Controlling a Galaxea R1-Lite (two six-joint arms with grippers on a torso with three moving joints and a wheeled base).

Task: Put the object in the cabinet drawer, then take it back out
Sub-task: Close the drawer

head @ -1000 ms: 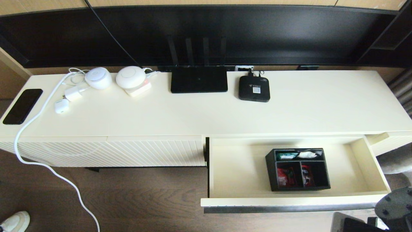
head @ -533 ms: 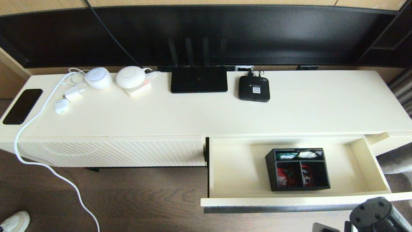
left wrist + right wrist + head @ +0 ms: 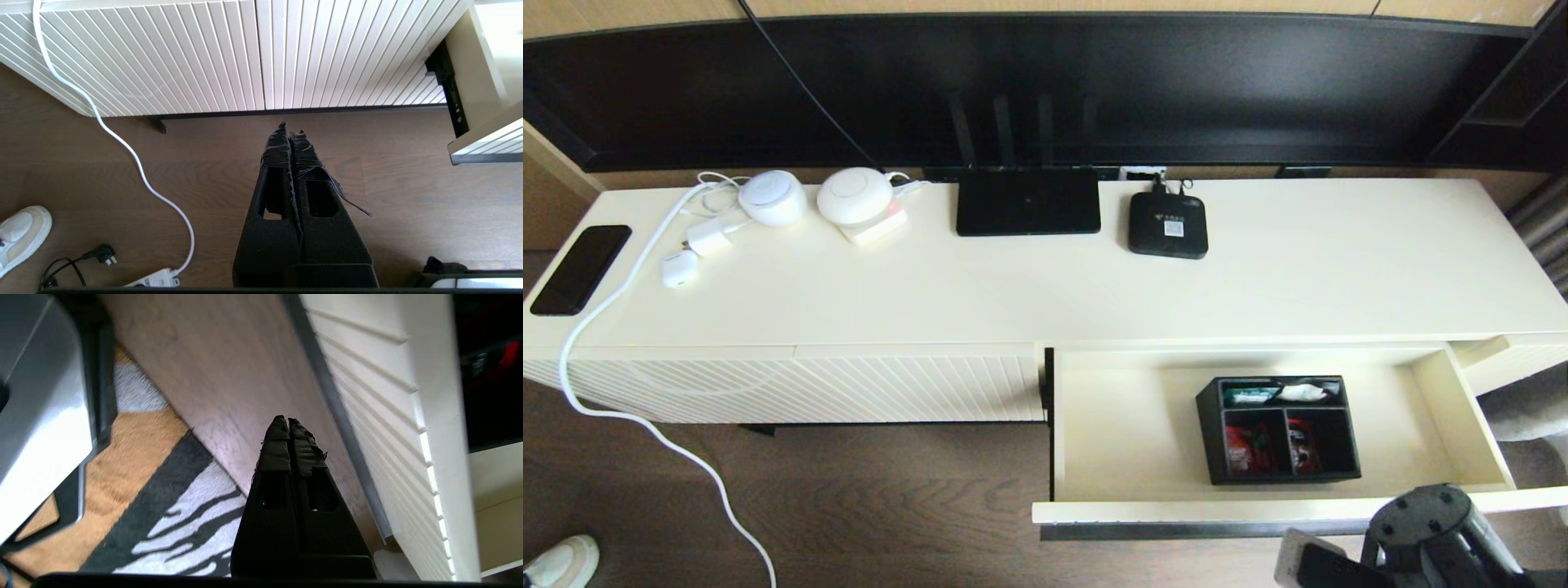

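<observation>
The black organizer box (image 3: 1278, 429) with red, white and teal items rests inside the pulled-out cabinet drawer (image 3: 1127, 425), at about its middle. The drawer's ribbed front (image 3: 392, 428) and dark bar handle (image 3: 333, 404) show in the right wrist view. My right arm (image 3: 1429, 531) is low, in front of the drawer's right end; its gripper (image 3: 287, 419) is shut and empty, over the floor beside the handle. My left gripper (image 3: 290, 127) is shut and empty, above the floor before the diagonal-ribbed panel (image 3: 204, 53).
On the cabinet top (image 3: 1298, 278) stand a flat black router (image 3: 1027, 201), a small black set-top box (image 3: 1167, 224), white devices (image 3: 854, 196), chargers and a phone (image 3: 580, 268). A white cable (image 3: 645, 420) hangs to the floor. A striped rug (image 3: 171, 522) lies below the right gripper.
My right arm has moved left along the drawer's front, from the far right corner to nearer the drawer's right end. The box and drawer have not moved.
</observation>
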